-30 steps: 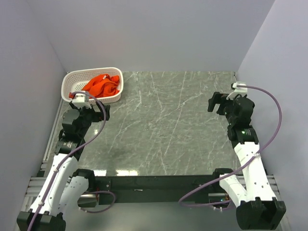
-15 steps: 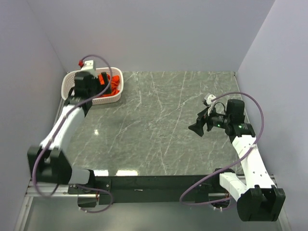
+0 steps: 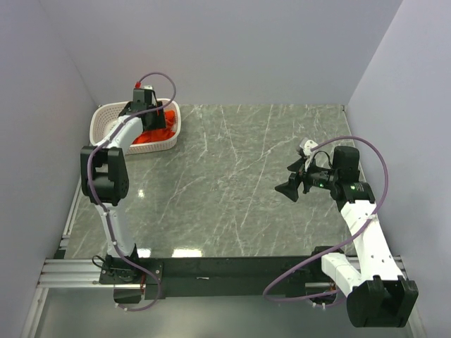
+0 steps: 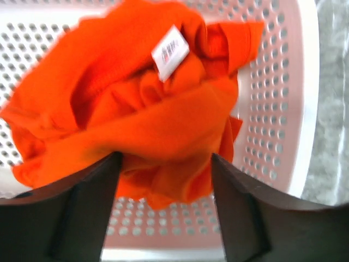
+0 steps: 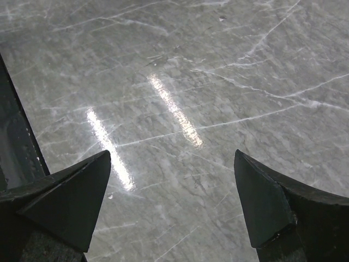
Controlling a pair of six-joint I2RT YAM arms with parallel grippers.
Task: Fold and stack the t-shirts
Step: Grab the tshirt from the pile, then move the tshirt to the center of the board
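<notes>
A crumpled orange-red t-shirt [image 4: 136, 114] with a small white neck label [image 4: 170, 52] lies in the white perforated basket [image 4: 272, 109]. In the top view the t-shirt [image 3: 161, 121] shows at the back left, partly hidden by my left arm. My left gripper [image 4: 166, 164] is open right above the cloth, its fingers at either side of the shirt's lower folds. In the top view the left gripper [image 3: 150, 111] is over the basket [image 3: 106, 121]. My right gripper [image 3: 289, 187] is open and empty, over the bare table at the right, and shows in the right wrist view [image 5: 172, 180].
The grey marble table [image 3: 239, 176] lies between the arms. Pale walls close in the left, back and right sides. A black rail [image 3: 232, 266] runs along the near edge. The basket's rim borders the table at the back left corner.
My left arm has reached further back and right over the basket, down onto the t-shirt. My right gripper has stayed nearly still since half a second ago, after swinging down and left.
</notes>
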